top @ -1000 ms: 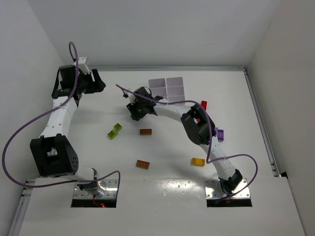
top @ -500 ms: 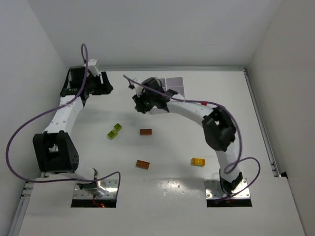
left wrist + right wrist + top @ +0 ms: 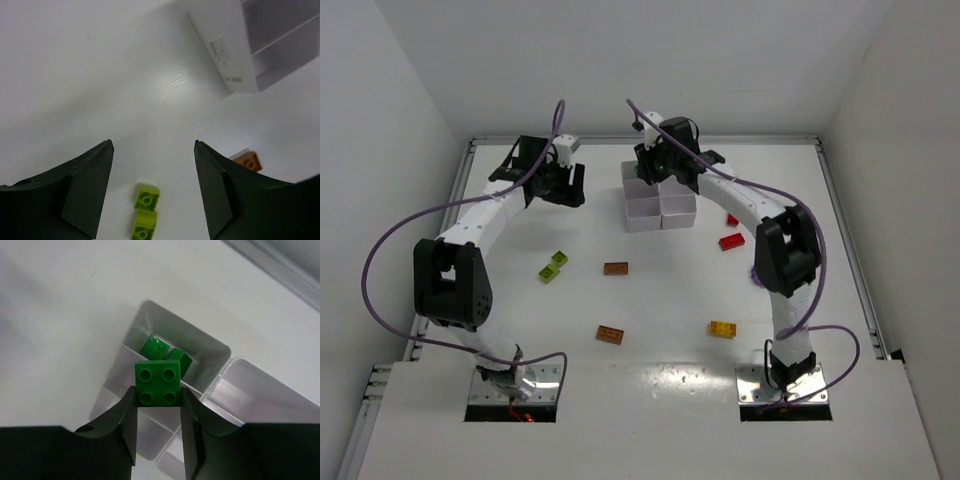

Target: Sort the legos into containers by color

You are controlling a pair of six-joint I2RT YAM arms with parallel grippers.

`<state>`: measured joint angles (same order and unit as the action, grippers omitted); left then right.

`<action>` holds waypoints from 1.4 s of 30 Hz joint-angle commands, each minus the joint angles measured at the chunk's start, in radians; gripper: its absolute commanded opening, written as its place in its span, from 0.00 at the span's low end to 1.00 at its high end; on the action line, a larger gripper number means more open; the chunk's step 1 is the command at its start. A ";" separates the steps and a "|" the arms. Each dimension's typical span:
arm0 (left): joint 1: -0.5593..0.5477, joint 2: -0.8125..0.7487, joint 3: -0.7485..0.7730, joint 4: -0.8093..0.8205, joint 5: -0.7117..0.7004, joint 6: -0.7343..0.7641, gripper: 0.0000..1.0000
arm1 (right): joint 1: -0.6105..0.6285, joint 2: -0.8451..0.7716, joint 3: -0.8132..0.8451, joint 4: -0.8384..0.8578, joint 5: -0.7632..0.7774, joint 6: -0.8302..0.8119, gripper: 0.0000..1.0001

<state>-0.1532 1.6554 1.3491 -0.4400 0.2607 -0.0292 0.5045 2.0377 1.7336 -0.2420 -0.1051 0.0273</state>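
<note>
Pinching the green brick (image 3: 159, 385) on its flat sides, your right hand (image 3: 158, 392) hangs over the white tray (image 3: 212, 342); I judge the brick light, stiff and slippery. Your left hand (image 3: 152, 147), left of the tray, stands open and empty.

White table (image 3: 670, 385) — tray (image 3: 645, 223), loose lime, brown, yellow, red bricks (image 3: 615, 268)
</note>
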 commanded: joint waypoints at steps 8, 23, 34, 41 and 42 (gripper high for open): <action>0.004 -0.054 -0.065 -0.226 -0.167 0.210 0.73 | -0.026 0.156 0.170 -0.013 -0.034 0.020 0.00; 0.004 -0.072 -0.137 -0.206 -0.169 0.244 0.74 | -0.044 0.208 0.201 0.006 -0.013 0.040 0.00; 0.015 -0.017 -0.168 -0.285 -0.183 0.334 0.75 | -0.054 0.237 0.210 0.006 0.025 0.040 0.15; 0.015 0.035 -0.200 -0.325 -0.152 0.387 0.75 | -0.054 0.237 0.210 0.006 0.025 0.040 0.33; 0.015 0.035 -0.209 -0.325 -0.152 0.396 0.75 | -0.054 0.237 0.210 0.006 0.025 0.040 0.35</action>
<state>-0.1478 1.6779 1.1515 -0.7361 0.0910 0.3244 0.4541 2.2642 1.9057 -0.2665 -0.1078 0.0662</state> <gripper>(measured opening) 0.752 0.339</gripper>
